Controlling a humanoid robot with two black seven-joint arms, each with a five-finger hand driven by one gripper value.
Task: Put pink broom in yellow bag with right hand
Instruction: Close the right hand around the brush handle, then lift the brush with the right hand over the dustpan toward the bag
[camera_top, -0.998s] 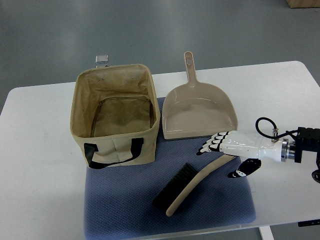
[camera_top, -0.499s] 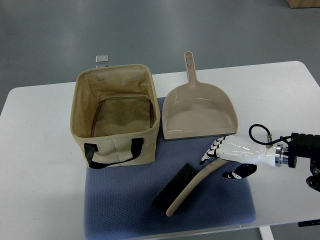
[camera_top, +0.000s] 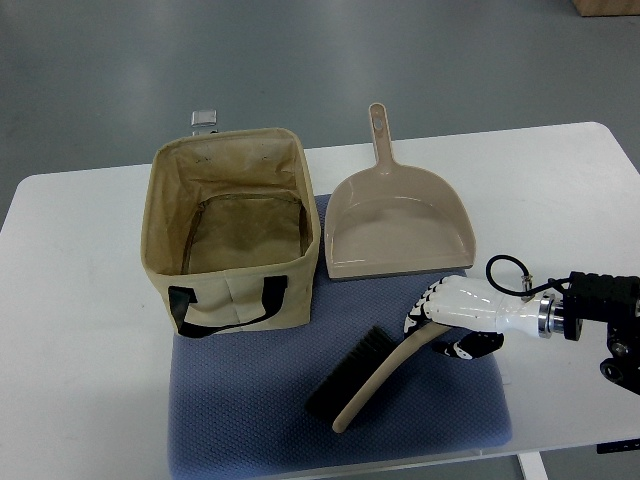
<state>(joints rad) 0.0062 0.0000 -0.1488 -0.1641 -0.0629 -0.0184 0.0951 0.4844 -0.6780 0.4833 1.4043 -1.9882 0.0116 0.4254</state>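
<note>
The right robot hand (camera_top: 452, 315) is reaching in from the desk's right edge, and I am seeing its fingers (camera_top: 425, 307) curling down over the upper end of the broom handle, with the thumb (camera_top: 470, 348) hooked on the near side. Whether the fingers are actually pinching the handle or only resting across it, I cannot tell from this angle. The left robot hand is not showing anywhere.

The pink broom (camera_top: 385, 375) is lying on the blue mat (camera_top: 250, 410) toward the desk's near edge, black bristles pointing toward the bag, handle curving up toward the right edge. The yellow bag (camera_top: 230, 235) is standing upright and open at the mat's far left corner, its black strap hanging on the near wall. The dustpan (camera_top: 395, 225) is sitting just beside the bag, on the side toward the right edge.

To do this step well, I am judging that I should be closing fully around the handle before lifting, since a grip this far from the bristle head will be letting the heavier end droop and swing. I would be raising it clear of the mat, carrying it toward the left edge above the bag's rim, keeping clear of the dustpan's near lip, and tipping the bristle end down into the opening so the long handle is not catching the fabric wall

Counting what I am seeing: one broom, one bag, one dustpan, one mat, one robot hand
</note>
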